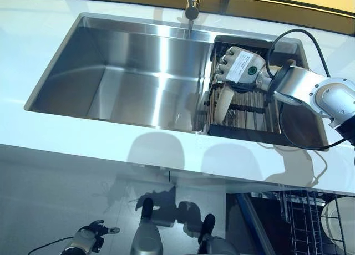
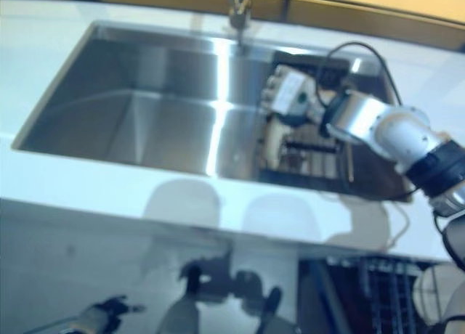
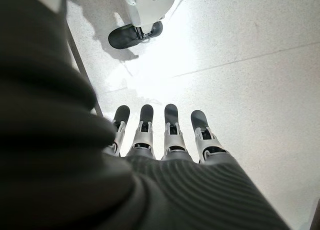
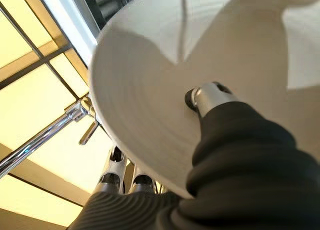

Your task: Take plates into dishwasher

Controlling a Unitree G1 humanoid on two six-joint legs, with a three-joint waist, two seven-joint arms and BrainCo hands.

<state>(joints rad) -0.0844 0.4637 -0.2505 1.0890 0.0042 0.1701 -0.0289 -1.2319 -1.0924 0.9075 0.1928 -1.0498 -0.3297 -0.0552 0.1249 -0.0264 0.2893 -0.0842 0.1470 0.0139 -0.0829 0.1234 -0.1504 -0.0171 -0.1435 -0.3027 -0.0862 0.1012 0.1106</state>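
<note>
Broadly, the white desk [image 1: 50,127] frames a wide steel sink [image 1: 127,72], its big left basin bare and the faucet [image 1: 192,8] standing at the back rim. At the sink's right end sits a dark drying rack [image 1: 247,108] with slatted dividers, where plates stand on edge, and the right hand [image 1: 239,66] has reached in from the side. Below the desk edge, at lower right, the dishwasher rack [image 1: 308,227] is pulled out, with something white and round already in it at the far right; its open wire basket is presumably the target. The plate [image 4: 150,90], cream-white and upright in the drying rack, is grasped by the right hand: the wrist view shows the thumb pressed on its concave face and fingers [image 4: 112,182] curled behind the rim, a pinch that suits lifting it straight up out of the slats. The left hand [image 3: 160,140] hangs low by the floor, fingers straight and relaxed, holding nothing and kept clear of the work.
</note>
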